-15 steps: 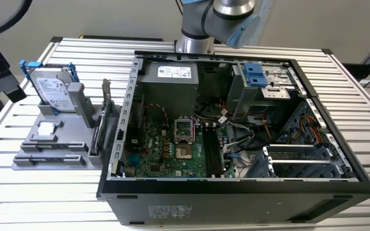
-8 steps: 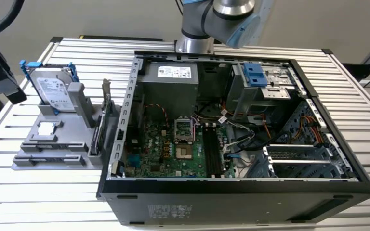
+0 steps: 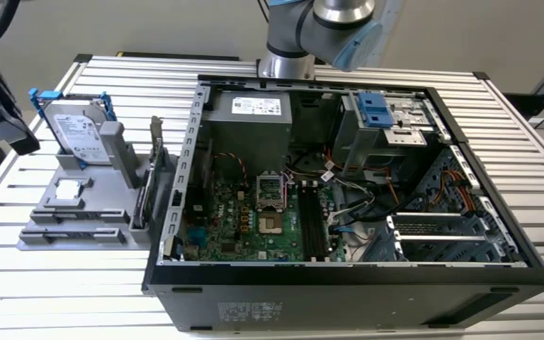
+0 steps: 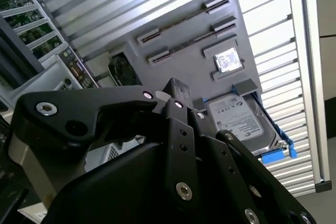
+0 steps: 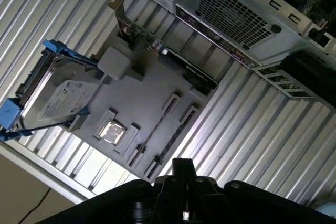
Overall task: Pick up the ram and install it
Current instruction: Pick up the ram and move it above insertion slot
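In the exterior view, an open black computer case (image 3: 348,290) lies on the ribbed metal surface (image 3: 64,283), its green motherboard (image 3: 244,219) with long black memory slots (image 3: 312,227) facing up. The grey robot arm (image 3: 319,28) stands behind the case's far side. Beside the case, toward the exterior view's left, stands a grey plastic holder (image 3: 74,237) carrying a silver hard drive in a blue frame (image 3: 76,131). In the first wrist view, the black pincer (image 5: 181,167) hovers above the holder with its fingers drawn together on nothing. The ram (image 5: 156,128), a thin dark stick, stands on edge between two end clips, near a square silver chip (image 5: 111,132), well apart from the pincer. In the second wrist view, the closed pincer hangs above the same holder, hard drive and chip.
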